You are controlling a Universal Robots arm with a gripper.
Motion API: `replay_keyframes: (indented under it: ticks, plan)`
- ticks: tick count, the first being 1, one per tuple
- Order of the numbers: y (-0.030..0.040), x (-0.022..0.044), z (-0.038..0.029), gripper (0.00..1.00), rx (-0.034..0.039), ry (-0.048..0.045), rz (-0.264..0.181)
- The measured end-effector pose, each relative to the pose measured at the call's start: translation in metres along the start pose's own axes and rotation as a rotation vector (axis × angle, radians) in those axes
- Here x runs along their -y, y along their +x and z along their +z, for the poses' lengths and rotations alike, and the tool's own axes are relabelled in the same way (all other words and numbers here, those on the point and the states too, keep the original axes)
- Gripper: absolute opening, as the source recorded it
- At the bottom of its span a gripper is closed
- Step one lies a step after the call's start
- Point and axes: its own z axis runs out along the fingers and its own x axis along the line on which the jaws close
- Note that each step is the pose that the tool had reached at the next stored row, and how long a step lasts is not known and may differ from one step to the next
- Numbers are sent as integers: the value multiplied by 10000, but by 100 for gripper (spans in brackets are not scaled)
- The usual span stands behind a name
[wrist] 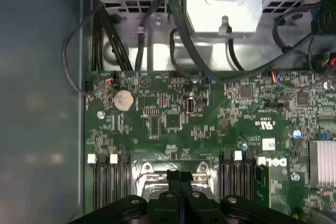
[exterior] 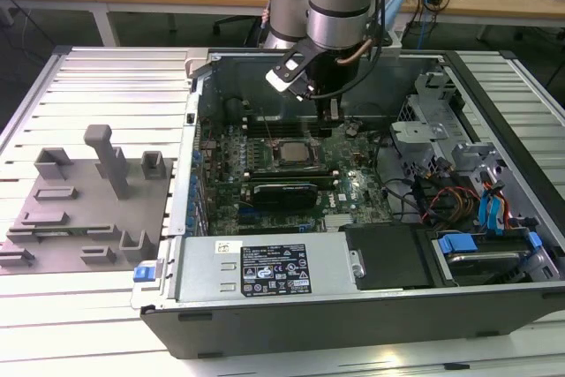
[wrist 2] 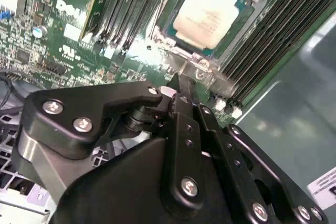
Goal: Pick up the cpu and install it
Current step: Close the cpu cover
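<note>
In the open computer case (exterior: 353,306), above the green circuit board (exterior: 353,184), the gripper (wrist 2: 181,83) hung with jaws closed and empty, tips just beside the socket (wrist 2: 178,53). The cpu (wrist 2: 209,11) lay flat in that socket; placing seemed done, and securing it would call for gentle, square pressure.

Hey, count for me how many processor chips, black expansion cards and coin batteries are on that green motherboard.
Square silver-topped cpu chip: 1
Black rectangular expansion card: 1
Round silver coin battery: 1
Total: 3
</note>
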Motion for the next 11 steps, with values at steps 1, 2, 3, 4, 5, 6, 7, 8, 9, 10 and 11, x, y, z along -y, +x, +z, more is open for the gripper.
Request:
replay_keyframes:
  ticks: [1, 2, 3, 4, 5, 6, 7, 8, 9, 10, 11]
  plan:
    - [0, 22, -1, 11, 0, -1, 1]
    - [0, 35, -2, 11, 0, -1, 0]
    - [0, 46, -3, 11, 2, 0, 0]
    - [-1, 54, -4, 11, 2, 0, 1]
    - [-1, 57, -4, 11, 2, 0, 0]
    - [-1, 57, -4, 11, 2, 0, -1]
    - [-1, 57, -4, 11, 2, 0, -2]
    - [-1, 57, -4, 11, 2, 0, -1]
    - [-1, 58, -4, 11, 1, 0, 0]
    - [-1, 58, -2, 11, 1, 3, 0]
    - [-1, 59, 3, 11, 2, 21, 0]
